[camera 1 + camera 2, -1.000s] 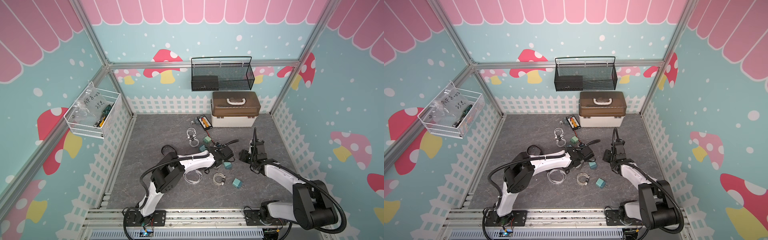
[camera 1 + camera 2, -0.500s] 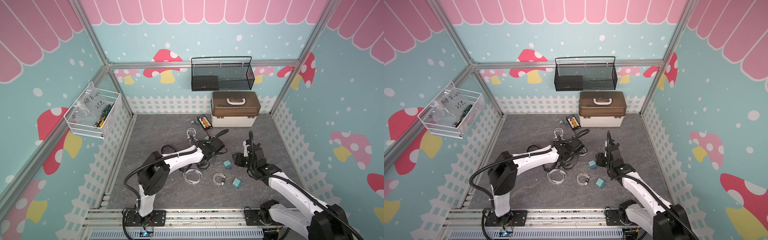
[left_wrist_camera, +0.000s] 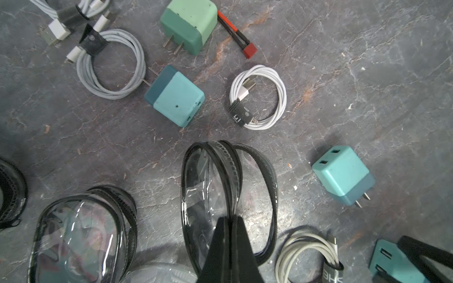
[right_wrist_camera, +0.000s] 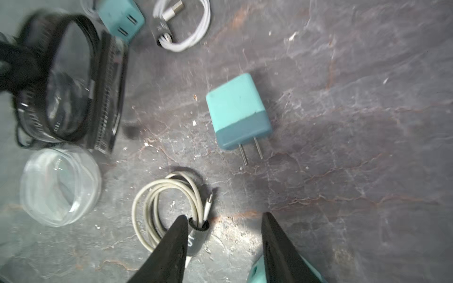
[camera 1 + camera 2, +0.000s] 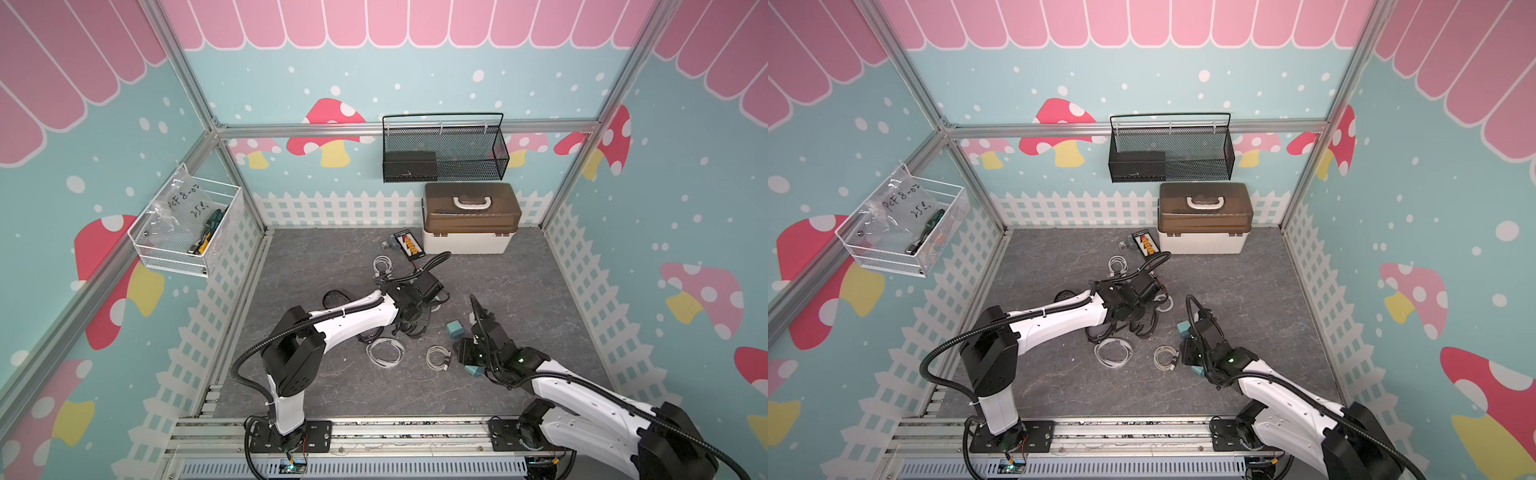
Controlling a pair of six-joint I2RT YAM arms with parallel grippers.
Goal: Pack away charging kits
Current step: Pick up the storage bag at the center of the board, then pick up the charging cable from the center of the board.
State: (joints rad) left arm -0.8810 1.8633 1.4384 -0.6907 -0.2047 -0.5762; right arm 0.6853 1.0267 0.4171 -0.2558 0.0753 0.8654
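Note:
My left gripper (image 3: 231,219) is shut on the black zipper rim of a clear pouch (image 3: 228,181), low over the mat (image 5: 409,320). Charging kit parts lie loose around it: teal adapters (image 3: 175,96) (image 3: 343,175), a green adapter (image 3: 188,27) and white cable coils (image 3: 258,96) (image 3: 110,66). My right gripper (image 4: 224,220) is open just above the mat (image 5: 460,358). A grey cable coil (image 4: 169,203) lies by one finger, and a teal adapter (image 4: 255,272) lies by the other finger. A further teal adapter (image 4: 237,112) lies ahead of it.
A white box with a brown lid (image 5: 469,218) stands shut at the back, a black mesh basket (image 5: 444,149) above it. A black board with orange connectors (image 5: 409,245) lies beside the box. A second clear pouch (image 3: 81,237) lies by the held one. A white wire basket (image 5: 187,228) hangs left.
My right gripper has come toward the front between the grey coil and a teal adapter, its jaws narrowing. My left arm has risen with the pouch.

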